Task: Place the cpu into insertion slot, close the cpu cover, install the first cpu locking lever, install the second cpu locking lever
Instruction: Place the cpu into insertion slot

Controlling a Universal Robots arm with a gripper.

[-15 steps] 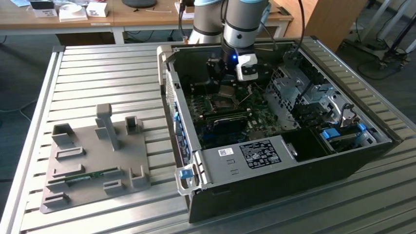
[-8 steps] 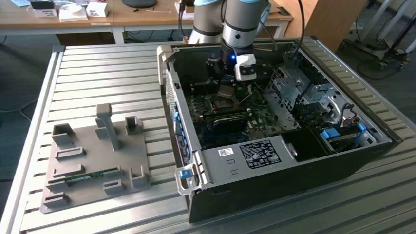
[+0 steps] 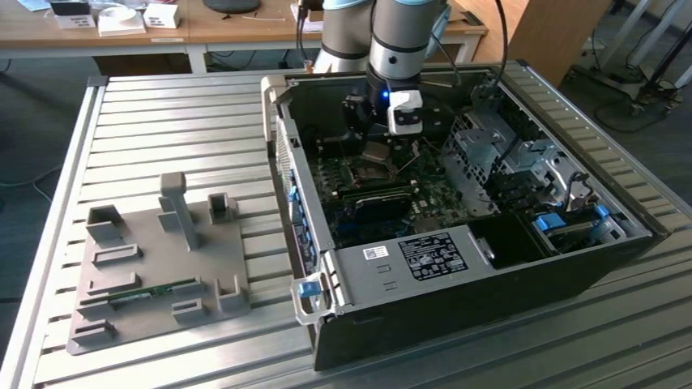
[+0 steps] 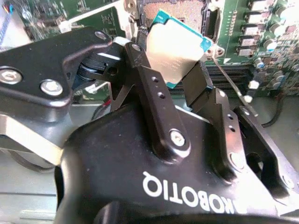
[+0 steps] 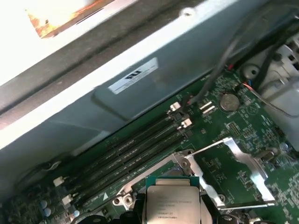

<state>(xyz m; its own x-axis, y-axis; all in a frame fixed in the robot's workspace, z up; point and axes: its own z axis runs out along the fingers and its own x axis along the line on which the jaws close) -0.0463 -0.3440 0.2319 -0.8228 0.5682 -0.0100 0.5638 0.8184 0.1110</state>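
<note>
My gripper (image 4: pixel 174 65) is shut on the cpu (image 4: pixel 175 44), a flat square chip with a silver-grey top and a teal rim, pinched at two opposite edges by the black fingers (image 4: pixel 152 77). In the first wrist view the cpu (image 5: pixel 172 203) hangs just above the insertion slot (image 5: pixel 130 188), whose silver edge shows beside it while the recess lies mostly hidden beneath. The cpu cover (image 5: pixel 245 158), a thin silver frame, lies swung open to one side of the slot. In the exterior view my gripper (image 3: pixel 378 147) reaches down into the open computer case (image 3: pixel 454 267) over the green board.
Long black memory slots (image 5: pixel 135 149) run beside the socket, close to the case wall (image 5: pixel 140 93). A thin metal lever rod (image 4: pixel 229 79) stands free by the socket. Drive bays and cables (image 3: pixel 508 162) crowd the exterior view's right. A grey fixture plate (image 3: pixel 162 267) lies on the slatted table.
</note>
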